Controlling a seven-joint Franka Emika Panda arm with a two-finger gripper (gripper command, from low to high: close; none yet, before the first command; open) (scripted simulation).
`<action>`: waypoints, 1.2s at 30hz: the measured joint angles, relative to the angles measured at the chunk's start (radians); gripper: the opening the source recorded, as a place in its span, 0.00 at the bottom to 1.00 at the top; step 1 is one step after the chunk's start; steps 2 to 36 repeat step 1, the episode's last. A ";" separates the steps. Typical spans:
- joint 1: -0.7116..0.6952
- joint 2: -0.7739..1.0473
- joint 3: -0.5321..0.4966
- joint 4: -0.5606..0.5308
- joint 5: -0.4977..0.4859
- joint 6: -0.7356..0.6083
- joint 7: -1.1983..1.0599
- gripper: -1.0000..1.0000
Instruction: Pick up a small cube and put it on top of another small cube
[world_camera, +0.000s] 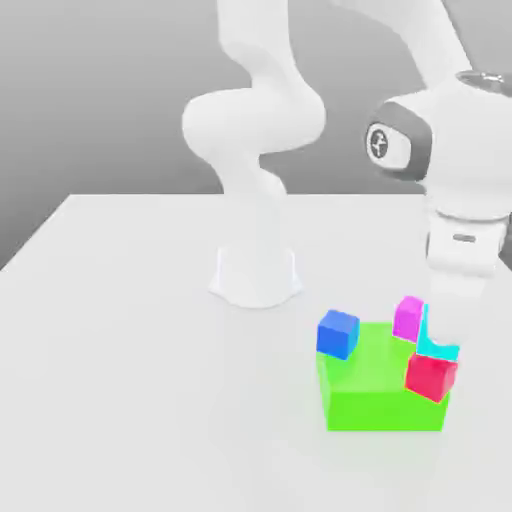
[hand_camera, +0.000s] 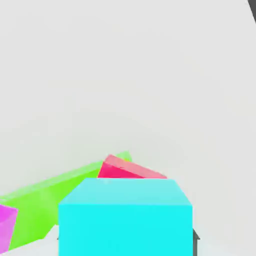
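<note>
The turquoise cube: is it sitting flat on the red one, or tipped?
Sitting flat. The turquoise cube sits level on the red cube, turned rather than tilted.

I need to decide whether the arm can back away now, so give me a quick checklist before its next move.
1. Cyan cube sits on red cube: ok, it touches the top.
2. Cyan cube centred and level on the red one: cannot tell, it looks offset.
3. Red cube steady on green block: not ok, it sits turned at the block's edge.
4. Tool released: cannot tell.
5. Pink cube and blue cube away from the stack: blue ok, pink close beside the cyan cube.
</note>
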 joint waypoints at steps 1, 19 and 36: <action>0.000 0.000 0.000 0.000 0.000 0.000 0.000 1.00; 0.000 0.000 0.000 0.000 0.000 0.000 0.000 1.00; 0.000 0.000 0.000 0.000 0.000 0.000 0.000 1.00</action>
